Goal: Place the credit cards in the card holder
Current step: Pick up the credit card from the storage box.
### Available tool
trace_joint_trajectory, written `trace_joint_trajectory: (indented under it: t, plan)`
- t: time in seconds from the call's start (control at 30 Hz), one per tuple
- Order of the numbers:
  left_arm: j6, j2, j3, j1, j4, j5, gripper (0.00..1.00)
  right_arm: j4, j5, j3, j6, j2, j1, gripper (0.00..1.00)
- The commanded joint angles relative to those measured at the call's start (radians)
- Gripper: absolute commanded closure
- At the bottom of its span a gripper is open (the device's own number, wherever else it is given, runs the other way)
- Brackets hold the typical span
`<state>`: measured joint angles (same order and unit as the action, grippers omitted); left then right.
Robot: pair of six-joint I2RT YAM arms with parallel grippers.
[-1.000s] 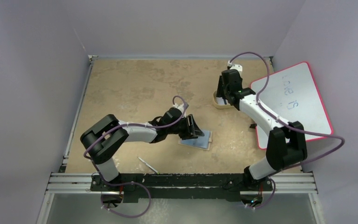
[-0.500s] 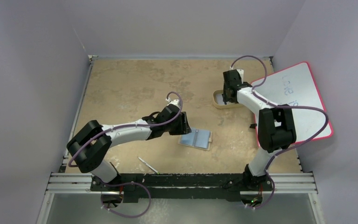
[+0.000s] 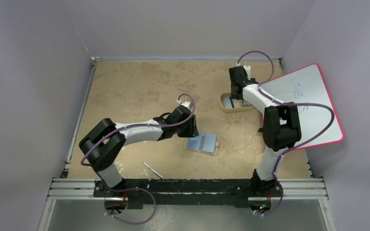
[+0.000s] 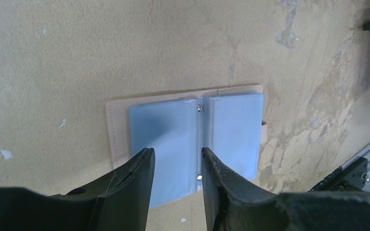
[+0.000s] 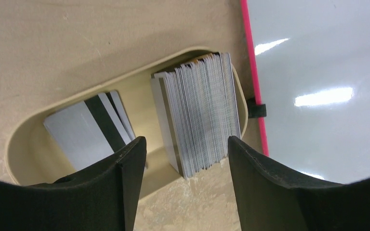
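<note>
The right gripper (image 5: 185,142), wide and empty over the packed credit cards (image 5: 200,110), may pinch several at once. The left gripper (image 4: 177,151), narrowly parted and empty, could shove the card holder (image 4: 231,125).

Tan leather-like card holder (image 4: 173,130), glossy whiteboard (image 5: 318,57), matt beige tray (image 5: 139,87)

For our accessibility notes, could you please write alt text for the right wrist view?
The right gripper, jaws open, hangs above a beige oval tray holding a stack of credit cards standing on edge and a few loose ones. A pink-edged whiteboard lies beside the tray.
</note>
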<state>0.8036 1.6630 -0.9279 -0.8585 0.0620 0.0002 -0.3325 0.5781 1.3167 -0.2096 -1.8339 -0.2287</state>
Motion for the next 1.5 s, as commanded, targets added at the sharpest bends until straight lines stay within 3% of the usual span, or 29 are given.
trace_joint_trajectory:
  t: [0.0,0.4,0.77,1.17,1.47]
  plan:
    - [0.001,0.055,-0.028,0.003,-0.047,0.026,0.61,-0.022,0.063,0.065,0.019,-0.026,-0.002,0.36]
    - [0.075,0.04,0.084,0.006,0.084,-0.178,0.63,-0.039,0.101,0.081,0.034,-0.055,0.003,0.45]
    - [0.197,-0.163,0.253,0.006,0.075,-0.211,0.64,-0.034,0.103,0.071,0.042,-0.029,0.012,0.7]
    - [0.142,-0.4,0.154,0.006,0.183,-0.293,0.63,-0.015,0.045,0.059,0.05,0.023,0.012,0.87]
    - [0.124,-0.461,0.133,0.006,0.232,-0.33,0.63,-0.004,-0.022,0.054,0.045,0.043,0.012,1.0]
